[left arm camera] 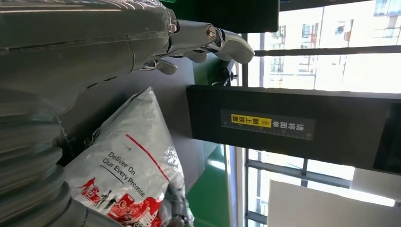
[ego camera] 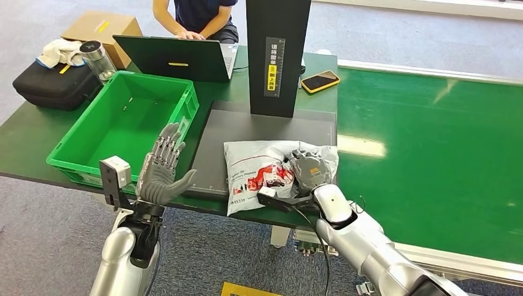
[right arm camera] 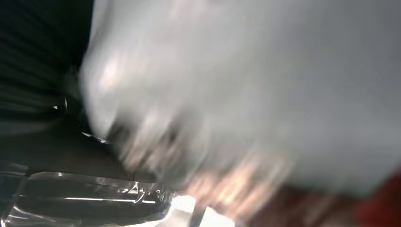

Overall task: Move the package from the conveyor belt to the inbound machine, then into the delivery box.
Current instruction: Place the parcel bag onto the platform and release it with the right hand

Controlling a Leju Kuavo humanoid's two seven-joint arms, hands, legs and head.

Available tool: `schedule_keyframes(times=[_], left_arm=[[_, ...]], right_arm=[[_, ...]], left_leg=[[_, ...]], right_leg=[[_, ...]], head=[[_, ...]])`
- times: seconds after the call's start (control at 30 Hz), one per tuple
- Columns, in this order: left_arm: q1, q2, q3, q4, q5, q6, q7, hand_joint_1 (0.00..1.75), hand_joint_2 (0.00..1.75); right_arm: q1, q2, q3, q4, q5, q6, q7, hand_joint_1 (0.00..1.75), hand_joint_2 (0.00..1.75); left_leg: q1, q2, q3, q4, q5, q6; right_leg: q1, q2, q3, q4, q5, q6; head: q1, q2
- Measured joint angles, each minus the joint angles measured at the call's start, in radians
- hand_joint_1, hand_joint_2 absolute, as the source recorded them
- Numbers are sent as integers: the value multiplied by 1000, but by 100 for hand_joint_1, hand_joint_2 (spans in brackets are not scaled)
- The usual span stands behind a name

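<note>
A grey-white plastic package [ego camera: 259,169] with red print lies on the dark flat plate [ego camera: 271,123] of the inbound machine, at its near edge below the black scanner column [ego camera: 277,55]. My right hand [ego camera: 310,169] lies on the package's right part and grips it. The right wrist view shows the package [right arm camera: 260,85] as a close blur. My left hand [ego camera: 161,172] is raised with fingers spread and holds nothing, between the green delivery box [ego camera: 123,129] and the plate. In the left wrist view the left hand [left arm camera: 94,47] hovers near the package [left arm camera: 127,175] and the column [left arm camera: 283,127].
The green conveyor belt [ego camera: 432,142] runs to the right of the plate. A person [ego camera: 197,15] sits behind an open laptop [ego camera: 176,58] at the table's far side. A phone [ego camera: 320,81], a black bag [ego camera: 52,83], a bottle [ego camera: 98,60] and a cardboard box [ego camera: 102,28] lie around.
</note>
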State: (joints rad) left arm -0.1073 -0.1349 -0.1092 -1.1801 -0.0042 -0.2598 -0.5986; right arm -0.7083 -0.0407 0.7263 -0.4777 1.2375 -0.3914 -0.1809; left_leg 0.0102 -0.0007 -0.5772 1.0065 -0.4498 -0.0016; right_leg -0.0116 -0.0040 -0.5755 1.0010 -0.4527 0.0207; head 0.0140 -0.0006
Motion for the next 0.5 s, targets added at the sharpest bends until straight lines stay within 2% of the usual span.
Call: schedule_keyframes(times=[0.1,0.2,0.3,0.5], left_arm=[[7,0,-1,0,0,4,4,0,175],[10,0,-3,0,1,8,4,0,175],[10,0,-5,0,2,10,4,0,175],[11,0,-9,0,3,10,4,0,175]], right_arm=[[11,0,-18,10,-105,-121,-33,0,175],[34,0,-69,5,-259,-192,-135,0,175],[56,2,-125,-8,-349,-198,-198,0,175],[74,8,-179,-22,-368,-197,-213,0,175]], left_leg=[[0,0,0,0,0,0],[0,0,-1,0,0,0],[0,0,-1,0,0,0],[0,0,-2,0,0,0]], right_leg=[[0,0,0,0,0,0],[0,0,0,0,0,0],[0,0,-1,0,0,0],[0,0,-1,0,0,0]], head=[[0,0],[0,0],[0,0],[0,0]])
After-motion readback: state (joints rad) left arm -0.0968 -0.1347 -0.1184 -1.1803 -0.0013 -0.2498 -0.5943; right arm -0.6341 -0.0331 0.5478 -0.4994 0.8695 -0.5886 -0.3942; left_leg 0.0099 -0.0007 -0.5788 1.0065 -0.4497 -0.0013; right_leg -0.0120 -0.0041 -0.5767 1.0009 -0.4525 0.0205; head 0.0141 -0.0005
